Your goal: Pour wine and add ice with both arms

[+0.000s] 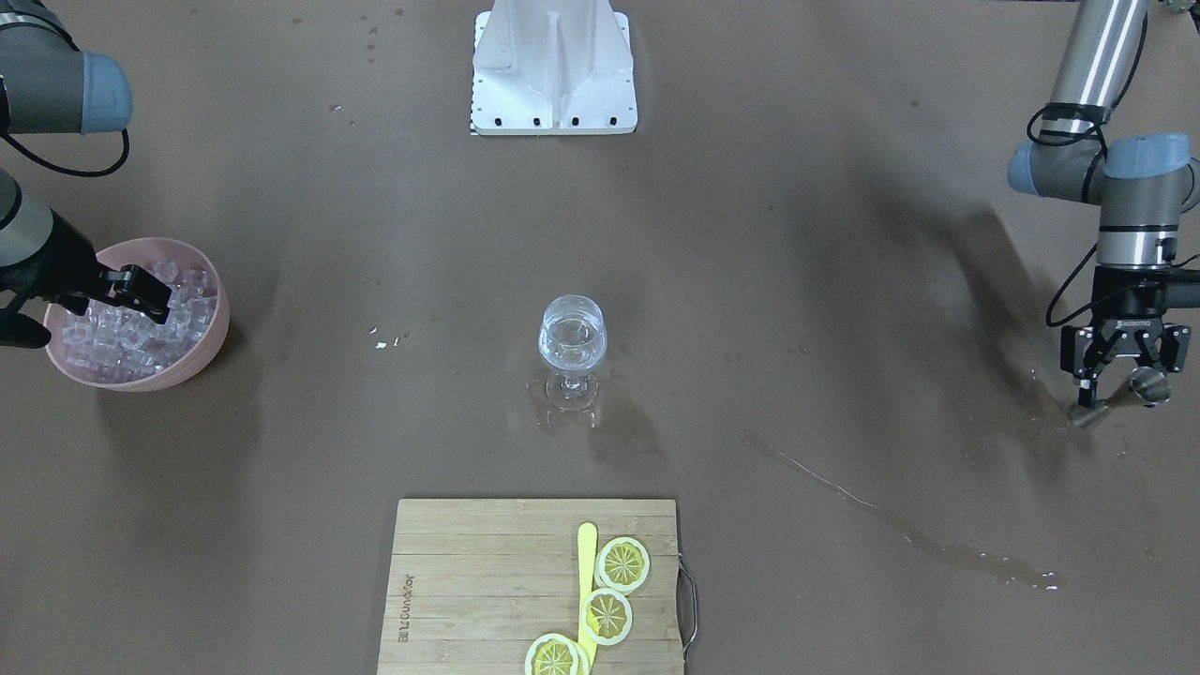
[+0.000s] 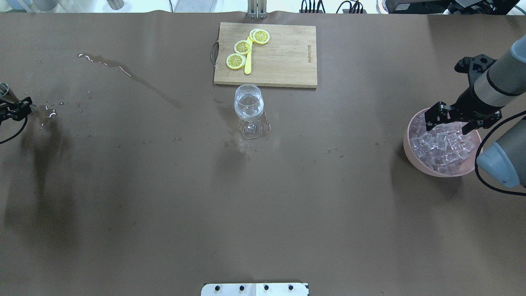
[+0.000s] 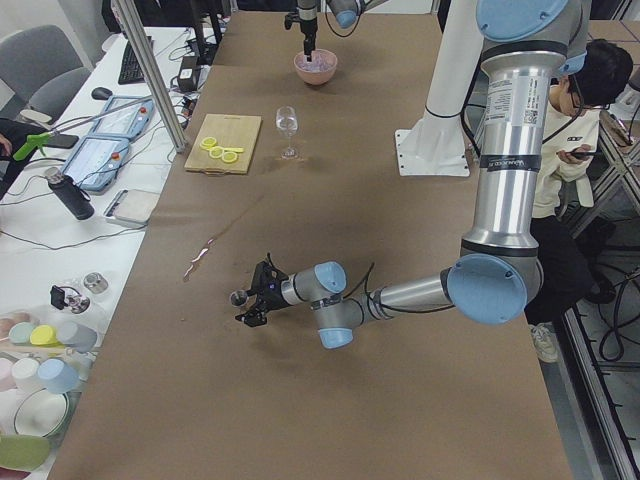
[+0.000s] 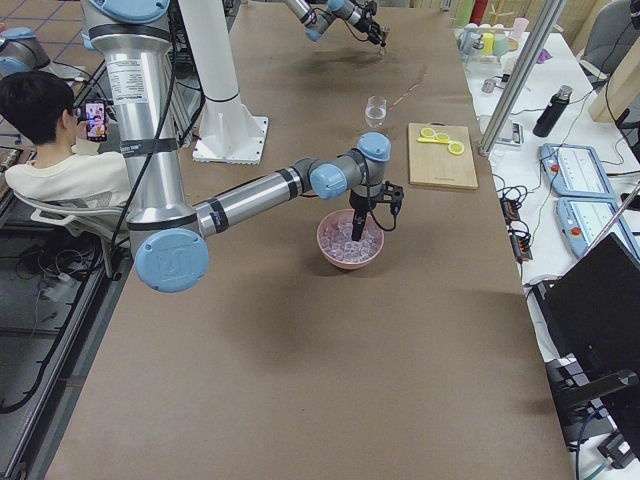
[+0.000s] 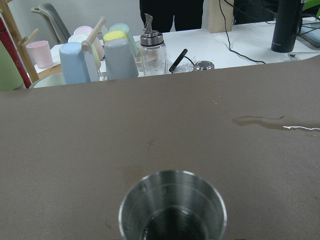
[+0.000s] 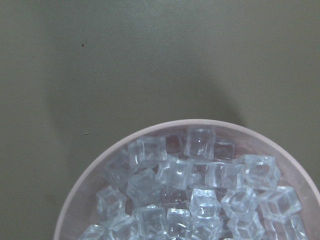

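Note:
A stemmed glass (image 1: 572,349) stands mid-table with a little clear wine (image 2: 248,103) in its bowl. At the table's end my left gripper (image 1: 1122,375) hangs low and open. A small metal cup (image 1: 1149,383) stands on the wet table at its fingertips, and it fills the bottom of the left wrist view (image 5: 172,207). My right gripper (image 1: 148,295) looks open. It points down into a pink bowl (image 1: 212,330) heaped with ice (image 1: 127,339). The right wrist view shows the ice (image 6: 200,200) close below, with no fingers in sight.
A wooden cutting board (image 1: 469,581) with lemon slices (image 1: 622,562) and a yellow knife lies past the glass. Spilled liquid streaks (image 1: 881,511) the table near the left arm, with a puddle around the glass foot. The white stand (image 1: 553,66) sits at the robot's side. A person (image 3: 575,110) sits beside the table.

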Controlling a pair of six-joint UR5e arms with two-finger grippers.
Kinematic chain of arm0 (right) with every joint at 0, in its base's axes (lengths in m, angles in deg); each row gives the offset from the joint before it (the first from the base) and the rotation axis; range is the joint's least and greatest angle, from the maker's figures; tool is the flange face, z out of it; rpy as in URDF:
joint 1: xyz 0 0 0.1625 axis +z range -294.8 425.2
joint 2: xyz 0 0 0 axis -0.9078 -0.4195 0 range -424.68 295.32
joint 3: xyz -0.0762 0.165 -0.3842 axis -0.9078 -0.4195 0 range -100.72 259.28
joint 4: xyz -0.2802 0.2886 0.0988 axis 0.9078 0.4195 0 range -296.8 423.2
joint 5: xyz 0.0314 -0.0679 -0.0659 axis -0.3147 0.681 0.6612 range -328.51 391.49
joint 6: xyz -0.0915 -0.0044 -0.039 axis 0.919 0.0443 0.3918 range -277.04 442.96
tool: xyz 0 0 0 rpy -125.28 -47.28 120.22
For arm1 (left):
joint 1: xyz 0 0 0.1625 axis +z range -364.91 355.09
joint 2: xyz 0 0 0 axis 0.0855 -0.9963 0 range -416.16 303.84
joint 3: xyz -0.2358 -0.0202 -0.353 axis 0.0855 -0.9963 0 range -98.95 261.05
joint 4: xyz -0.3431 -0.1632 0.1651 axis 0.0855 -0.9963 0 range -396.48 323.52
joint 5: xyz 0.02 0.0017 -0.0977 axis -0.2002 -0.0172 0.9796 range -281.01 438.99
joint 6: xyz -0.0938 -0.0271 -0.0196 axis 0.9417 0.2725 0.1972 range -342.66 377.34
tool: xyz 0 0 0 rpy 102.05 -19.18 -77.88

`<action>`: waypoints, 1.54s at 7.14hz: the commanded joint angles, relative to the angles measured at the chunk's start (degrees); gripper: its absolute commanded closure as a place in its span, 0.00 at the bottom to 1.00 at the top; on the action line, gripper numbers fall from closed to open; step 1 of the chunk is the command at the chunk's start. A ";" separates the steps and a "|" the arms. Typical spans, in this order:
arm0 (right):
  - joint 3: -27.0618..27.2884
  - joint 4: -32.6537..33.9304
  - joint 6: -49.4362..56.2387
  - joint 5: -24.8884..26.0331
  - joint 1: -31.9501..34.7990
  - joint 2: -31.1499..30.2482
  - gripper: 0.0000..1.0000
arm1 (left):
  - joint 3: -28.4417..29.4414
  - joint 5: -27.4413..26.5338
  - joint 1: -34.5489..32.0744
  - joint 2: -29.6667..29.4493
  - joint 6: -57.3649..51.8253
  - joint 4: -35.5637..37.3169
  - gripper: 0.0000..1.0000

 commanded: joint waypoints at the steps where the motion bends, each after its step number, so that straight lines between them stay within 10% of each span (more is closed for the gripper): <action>1: -3.31 -3.84 -0.35 0.51 -0.54 0.27 0.00 | 0.13 0.04 0.01 -0.08 0.00 0.00 0.45; 5: -6.05 -6.94 -1.50 0.51 -1.07 1.67 0.03 | 1.26 0.04 0.10 -0.08 -0.09 -1.57 0.71; 8: -6.14 -7.03 -1.15 0.51 -1.42 1.93 0.29 | 1.63 0.13 0.10 0.01 -0.09 -2.46 0.96; 11: -6.05 -6.94 -1.06 0.42 -1.42 2.20 0.58 | -1.26 0.22 0.01 -0.08 0.00 -2.81 1.00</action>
